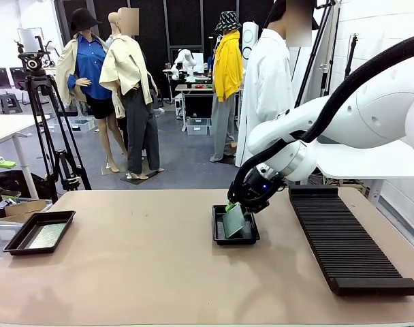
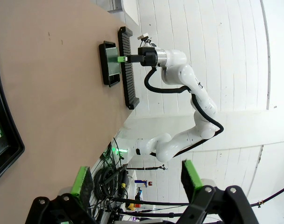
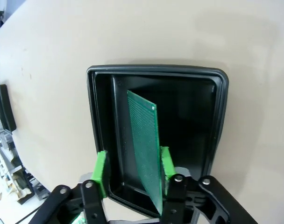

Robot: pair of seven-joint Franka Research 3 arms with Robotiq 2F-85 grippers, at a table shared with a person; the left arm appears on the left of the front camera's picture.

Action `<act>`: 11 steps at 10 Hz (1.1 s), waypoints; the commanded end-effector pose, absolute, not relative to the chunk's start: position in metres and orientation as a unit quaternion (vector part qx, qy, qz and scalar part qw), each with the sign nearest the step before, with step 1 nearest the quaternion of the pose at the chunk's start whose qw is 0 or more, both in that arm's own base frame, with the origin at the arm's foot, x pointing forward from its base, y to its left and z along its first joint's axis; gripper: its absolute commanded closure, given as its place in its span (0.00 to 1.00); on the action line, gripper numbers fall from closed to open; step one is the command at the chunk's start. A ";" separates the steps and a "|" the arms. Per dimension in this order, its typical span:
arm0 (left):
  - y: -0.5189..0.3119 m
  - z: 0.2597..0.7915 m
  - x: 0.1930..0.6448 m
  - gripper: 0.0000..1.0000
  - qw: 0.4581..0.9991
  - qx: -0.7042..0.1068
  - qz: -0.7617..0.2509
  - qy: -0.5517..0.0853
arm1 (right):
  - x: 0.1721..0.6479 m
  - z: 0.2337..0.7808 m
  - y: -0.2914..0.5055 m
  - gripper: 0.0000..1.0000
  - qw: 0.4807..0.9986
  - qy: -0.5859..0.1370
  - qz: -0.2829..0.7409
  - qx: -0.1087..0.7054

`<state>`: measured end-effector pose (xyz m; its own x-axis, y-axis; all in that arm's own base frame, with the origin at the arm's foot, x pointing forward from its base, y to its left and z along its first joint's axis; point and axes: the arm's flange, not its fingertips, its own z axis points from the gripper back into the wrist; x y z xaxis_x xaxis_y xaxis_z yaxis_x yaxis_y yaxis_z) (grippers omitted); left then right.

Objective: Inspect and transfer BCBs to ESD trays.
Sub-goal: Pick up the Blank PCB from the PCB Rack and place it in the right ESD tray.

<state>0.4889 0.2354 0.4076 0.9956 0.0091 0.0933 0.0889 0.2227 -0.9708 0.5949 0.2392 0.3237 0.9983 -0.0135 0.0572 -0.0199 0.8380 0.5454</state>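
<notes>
A green BCB point(image 3: 144, 140) stands on edge inside a black ESD tray point(image 3: 156, 70), tilted. It sits between the fingers of my right gripper point(image 3: 133, 158), resting against one green pad point(image 3: 166, 163) with a gap to the other, so the jaws are open. From the front, the same board point(image 1: 233, 220) leans in the middle tray point(image 1: 217, 235) under the right gripper point(image 1: 231, 206). A second ESD tray point(image 1: 16, 242) at the table's left holds a flat BCB point(image 1: 45, 236). My left gripper point(image 2: 137, 179) is open and holds nothing, hovering by that left tray point(image 2: 6, 140).
A long black ribbed rack point(image 1: 343, 238) lies on the right of the table, just beside the middle tray. A mannequin in a white coat point(image 1: 265, 88) stands at the far side. A tripod point(image 1: 47, 129) stands off the table's left corner.
</notes>
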 end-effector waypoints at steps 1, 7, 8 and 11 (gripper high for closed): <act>0.236 0.409 0.488 0.00 0.780 -0.623 -0.026 -0.040 | 0.590 0.343 0.246 0.00 0.968 -0.031 -0.011 0.249; 0.236 0.409 0.488 0.00 0.780 -0.623 -0.026 -0.040 | 0.573 0.366 0.240 0.00 0.976 -0.017 -0.030 0.216; 0.236 0.409 0.488 0.00 0.780 -0.623 -0.026 -0.040 | 0.573 0.364 0.241 0.00 0.978 -0.022 -0.031 0.203; 0.236 0.409 0.488 0.00 0.780 -0.623 -0.026 -0.040 | 0.578 0.365 0.241 0.00 0.972 -0.027 -0.020 0.232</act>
<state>0.4889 0.2354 0.4076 0.9956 0.0091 0.0933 0.0889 0.2227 -0.9708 0.5770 0.2408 0.3640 0.9979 -0.0514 0.0402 0.0281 0.8942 0.4468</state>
